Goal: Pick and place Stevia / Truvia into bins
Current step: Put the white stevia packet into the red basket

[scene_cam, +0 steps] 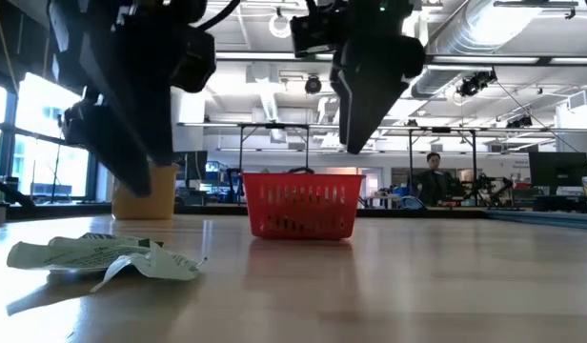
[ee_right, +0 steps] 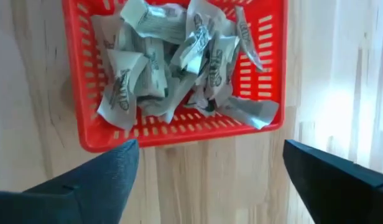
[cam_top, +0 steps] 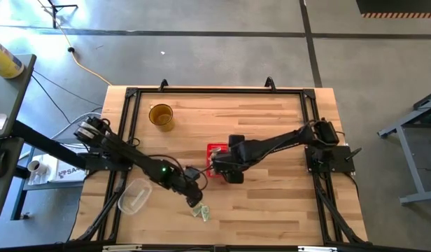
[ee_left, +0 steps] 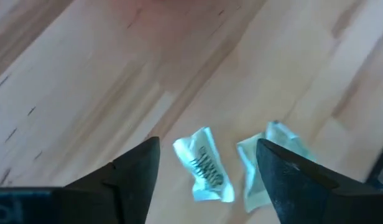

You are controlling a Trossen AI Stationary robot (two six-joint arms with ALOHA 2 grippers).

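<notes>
The red basket point(ee_right: 173, 134) is sat mid-bench, already piled with crumpled Stevia sachets point(ee_right: 173, 56), one draped over its rim. The right end effector point(ee_right: 210, 180) is hung right above it, fingers spread wide, nothing pinched. Two more loose sachets point(ee_left: 207, 165) are left on the wooden bench point(cam_top: 271, 203) near the front edge, and the left end effector point(ee_left: 207, 174) is held just over them, fingers spread too, empty.

The right hand point(cam_top: 217, 170) hides most of the red basket point(cam_top: 214, 149).
</notes>
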